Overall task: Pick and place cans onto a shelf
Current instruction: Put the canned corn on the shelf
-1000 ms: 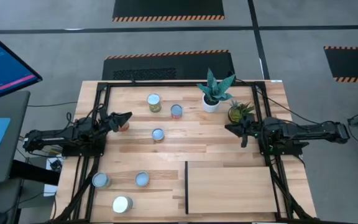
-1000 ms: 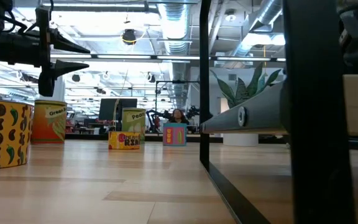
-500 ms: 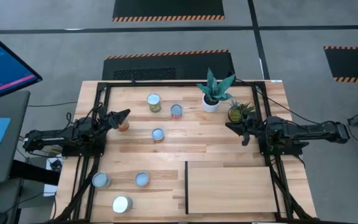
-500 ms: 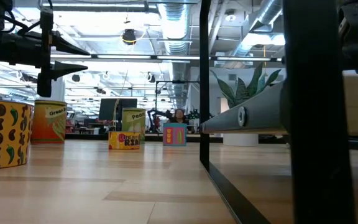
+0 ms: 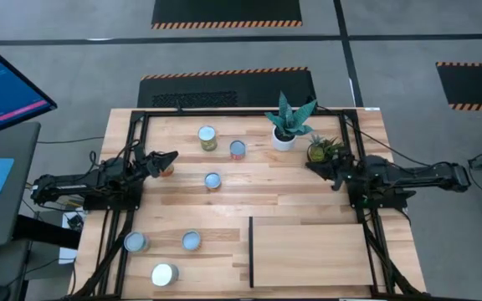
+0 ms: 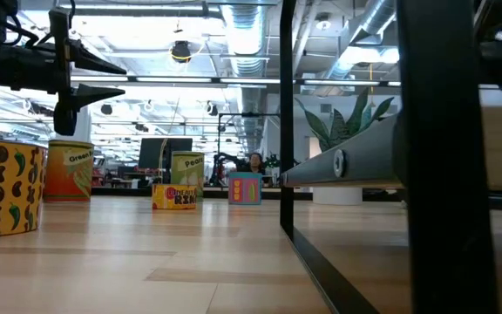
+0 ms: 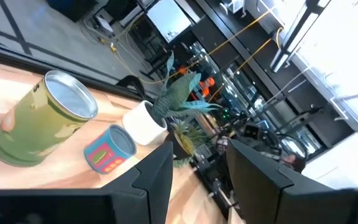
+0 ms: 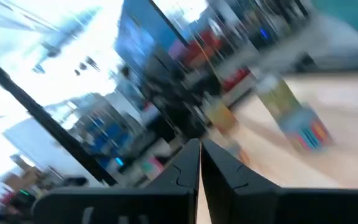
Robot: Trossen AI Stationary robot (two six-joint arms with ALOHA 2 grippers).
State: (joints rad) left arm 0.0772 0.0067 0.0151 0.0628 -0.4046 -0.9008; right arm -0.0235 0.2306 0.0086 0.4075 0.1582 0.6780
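Note:
Several cans stand upright on their bases on the wooden tabletop: one and another at the far middle, a third nearer the centre, and three at the near left. An orange can sits just below my left gripper, which hovers open and level at the left side, touching nothing. The shelf, a light panel with a black strip, lies at the near right. My right gripper hovers shut and empty at the right side.
A teal plant in a white pot and a small green plant stand at the far right, close to my right gripper. A black frame runs along the table's far edge and both sides. A monitor stands off the table's left.
My right gripper has rolled about its own pointing line and tipped slightly upward while staying shut and rising a little. The cans have not moved.

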